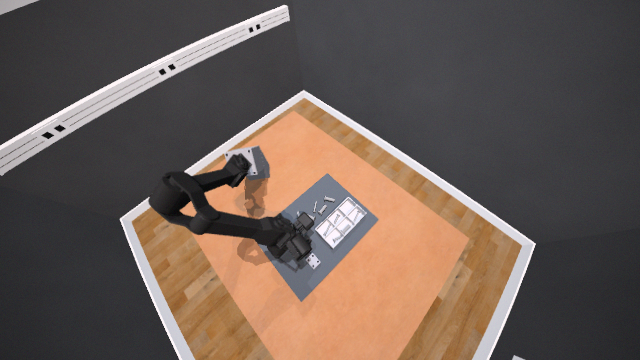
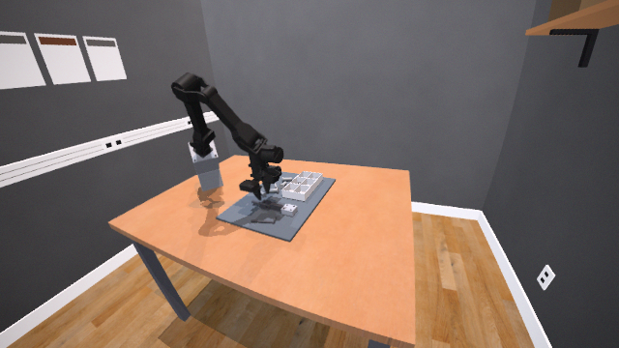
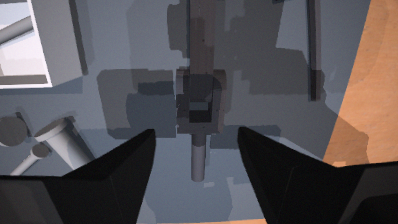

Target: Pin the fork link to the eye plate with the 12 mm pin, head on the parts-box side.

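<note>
In the wrist view the dark grey fork link (image 3: 201, 102) lies on the grey mat (image 3: 150, 65), its bar running toward the top of the frame. A grey pin (image 3: 198, 159) sticks out of the fork's near end; I cannot tell how far in it reaches. My gripper (image 3: 197, 134) hovers above them, open, with nothing between the fingers, one finger to each side of the pin. In the top view the gripper (image 1: 295, 239) is over the mat, next to a small white plate with holes (image 1: 313, 260), which also shows in the exterior view (image 2: 289, 209).
The white parts box (image 1: 340, 222) with compartments holding pins stands on the mat beyond the gripper; its corner shows in the wrist view (image 3: 35, 45). Loose pins (image 3: 55, 142) lie left of the fork, and others near the box (image 1: 322, 204). The arm's grey base block (image 1: 252, 162) stands at the table edge.
</note>
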You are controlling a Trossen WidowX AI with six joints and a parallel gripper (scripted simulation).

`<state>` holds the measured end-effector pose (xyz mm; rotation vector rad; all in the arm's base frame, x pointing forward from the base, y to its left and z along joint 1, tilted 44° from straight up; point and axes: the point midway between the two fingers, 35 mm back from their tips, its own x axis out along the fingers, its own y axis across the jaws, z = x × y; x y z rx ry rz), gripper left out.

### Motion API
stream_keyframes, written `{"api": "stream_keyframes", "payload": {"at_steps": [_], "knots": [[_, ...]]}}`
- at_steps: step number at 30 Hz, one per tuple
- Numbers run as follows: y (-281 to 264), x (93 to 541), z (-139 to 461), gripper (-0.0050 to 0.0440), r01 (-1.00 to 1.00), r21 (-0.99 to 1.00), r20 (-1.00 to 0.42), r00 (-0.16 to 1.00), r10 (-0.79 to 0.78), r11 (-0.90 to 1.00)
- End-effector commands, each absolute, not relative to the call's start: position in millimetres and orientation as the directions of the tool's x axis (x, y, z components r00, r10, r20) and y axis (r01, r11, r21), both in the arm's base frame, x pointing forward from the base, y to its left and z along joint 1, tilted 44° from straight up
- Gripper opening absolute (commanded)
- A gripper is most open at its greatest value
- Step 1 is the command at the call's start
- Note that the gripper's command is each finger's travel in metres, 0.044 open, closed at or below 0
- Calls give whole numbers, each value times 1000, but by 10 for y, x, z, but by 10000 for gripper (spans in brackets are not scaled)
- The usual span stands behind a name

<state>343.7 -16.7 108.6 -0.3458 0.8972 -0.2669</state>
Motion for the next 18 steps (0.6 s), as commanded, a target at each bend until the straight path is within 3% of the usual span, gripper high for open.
{"api": "stream_keyframes", "payload": {"at_steps": [1,10,18], "knots": [[99,3486,980,250,20,-433,-715,601,-357,901],[807,3395,575,250,-168,-554,-711,605,-358,815],[855,3378,545,250,-182,-563,-710,606,-359,806]]}}
